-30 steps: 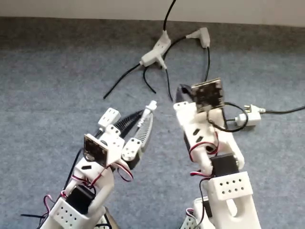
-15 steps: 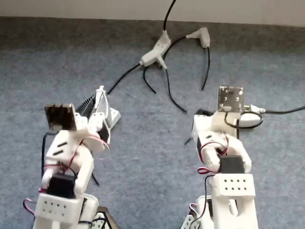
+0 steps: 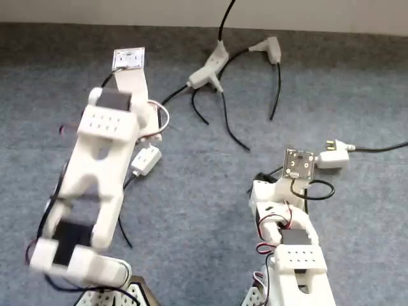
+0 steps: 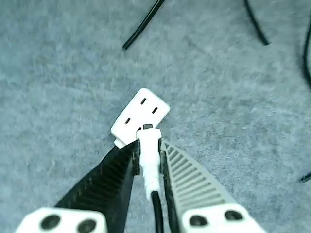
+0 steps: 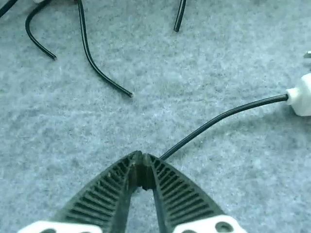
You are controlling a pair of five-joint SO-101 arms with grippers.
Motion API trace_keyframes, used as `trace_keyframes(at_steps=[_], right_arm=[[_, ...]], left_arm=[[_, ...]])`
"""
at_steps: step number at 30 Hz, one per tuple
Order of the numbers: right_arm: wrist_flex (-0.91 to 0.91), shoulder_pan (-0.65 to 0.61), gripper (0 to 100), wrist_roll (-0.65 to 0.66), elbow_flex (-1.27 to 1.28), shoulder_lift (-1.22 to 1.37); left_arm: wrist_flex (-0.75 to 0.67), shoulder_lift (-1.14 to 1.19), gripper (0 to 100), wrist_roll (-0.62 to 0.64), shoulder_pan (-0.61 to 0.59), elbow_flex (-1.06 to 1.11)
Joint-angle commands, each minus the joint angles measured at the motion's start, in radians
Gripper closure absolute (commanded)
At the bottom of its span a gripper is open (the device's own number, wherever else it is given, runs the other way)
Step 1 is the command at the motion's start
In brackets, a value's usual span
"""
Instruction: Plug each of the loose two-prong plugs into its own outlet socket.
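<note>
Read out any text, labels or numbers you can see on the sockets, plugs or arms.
None can be read.
Outlet socket and two-prong plug in the left gripper: plain white, no print visible.
Left wrist circuit board and right wrist circuit board: any marks are too small to read.

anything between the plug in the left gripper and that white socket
Nothing visible. The white two-prong plug, clamped in the left gripper, has its tip right at the edge of the white outlet socket, whose slots face up uncovered on the carpet.
</note>
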Motion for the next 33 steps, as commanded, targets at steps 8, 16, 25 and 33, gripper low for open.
trace_keyframes(at_steps=[8,16,25,33], right_arm=[[-0.033,-0.015,99.1,-0.009,-0.002,-0.013],[-0.033,-0.016,99.1,-0.009,-0.002,-0.013],[-0.035,-0.074,99.1,0.068,0.001,-0.013],[-0.035,-0.074,99.1,0.068,0.001,-0.013]], left_arm=[[0.241,0.318,99,0.282,-0.027,-0.487],[0.244,0.329,99,0.597,0.042,-0.487],[0.239,0.329,99,0.819,0.024,-0.417],[0.241,0.329,99,0.859,-0.012,-0.397]])
